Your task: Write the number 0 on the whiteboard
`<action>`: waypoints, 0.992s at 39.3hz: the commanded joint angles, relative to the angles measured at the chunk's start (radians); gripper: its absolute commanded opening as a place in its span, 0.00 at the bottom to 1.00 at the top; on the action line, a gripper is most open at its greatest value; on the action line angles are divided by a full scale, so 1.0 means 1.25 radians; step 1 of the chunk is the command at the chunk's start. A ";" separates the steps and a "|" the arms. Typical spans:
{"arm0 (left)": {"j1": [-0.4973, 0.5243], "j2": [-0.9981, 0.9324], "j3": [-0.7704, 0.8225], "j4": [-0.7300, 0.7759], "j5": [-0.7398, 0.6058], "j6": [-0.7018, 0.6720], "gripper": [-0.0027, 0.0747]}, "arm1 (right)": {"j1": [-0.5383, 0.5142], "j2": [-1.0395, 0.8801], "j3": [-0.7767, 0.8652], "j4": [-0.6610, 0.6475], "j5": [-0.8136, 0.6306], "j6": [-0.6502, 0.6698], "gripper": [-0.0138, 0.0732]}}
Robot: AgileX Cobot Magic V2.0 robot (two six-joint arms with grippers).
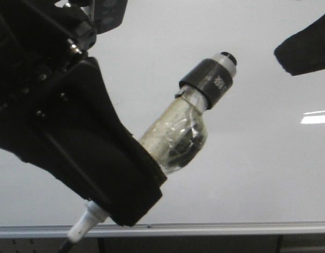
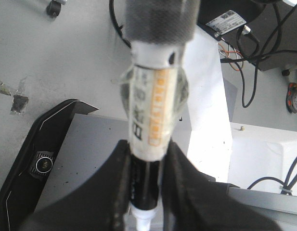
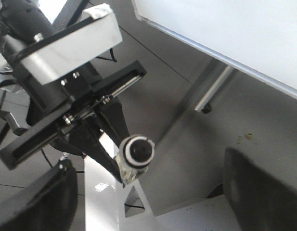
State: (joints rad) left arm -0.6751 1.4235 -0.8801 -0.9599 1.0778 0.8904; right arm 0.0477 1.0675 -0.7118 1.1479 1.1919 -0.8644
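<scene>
Whiteboard point(image 1: 246, 174) filled nearly the whole front view, glossy grey-white, with its silver frame strip point(image 1: 230, 229) along the near edge. No drawn 0 was visible on the bare board in this view. Left gripper point(image 1: 131, 185) sat large and dark at left, its fingers pinching a marker point(image 1: 178, 138). Marker lay tilted: white tip end poking out low by the frame, black capped end up and toward the right. Clear tape wrapped its middle. A dark piece of the right gripper point(image 1: 304, 45) cut into the upper right corner; couldn't tell its state from here. White glare bar at right on the board.

Left wrist view: fingers point(image 2: 117, 192) pressed against both sides of the marker's point(image 2: 150, 120) black lower barrel, white tip between them. Orange-and-white label under tape above the grip, dark grey sleeve beyond that. Cables point(image 2: 254, 62) and grey floor point(image 2: 66, 57) lay behind.

Right wrist view: right gripper's point(image 3: 153, 192) two dark fingers point(image 3: 37, 202) stood well apart, nothing between them. Marker's point(image 3: 136, 151) round black end showed end-on, held by the left gripper point(image 3: 97, 144). Board's point(image 3: 235, 29) pale face and edge strip ran across the far side.
</scene>
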 commanded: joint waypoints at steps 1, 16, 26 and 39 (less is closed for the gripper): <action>-0.006 -0.027 -0.025 -0.054 0.018 0.003 0.01 | -0.004 0.028 -0.027 0.083 0.024 -0.045 0.89; -0.006 -0.027 -0.025 -0.057 0.018 0.003 0.01 | 0.176 0.107 -0.029 0.089 -0.107 -0.062 0.89; -0.006 -0.027 -0.025 -0.057 0.018 0.003 0.01 | 0.243 0.138 -0.029 0.105 -0.134 -0.063 0.82; -0.006 -0.027 -0.025 -0.057 0.015 0.003 0.01 | 0.243 0.138 -0.029 0.105 -0.096 -0.063 0.20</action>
State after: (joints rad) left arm -0.6751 1.4235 -0.8801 -0.9696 1.0778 0.8947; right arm 0.3509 1.2579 -0.7191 1.2246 1.0312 -0.9296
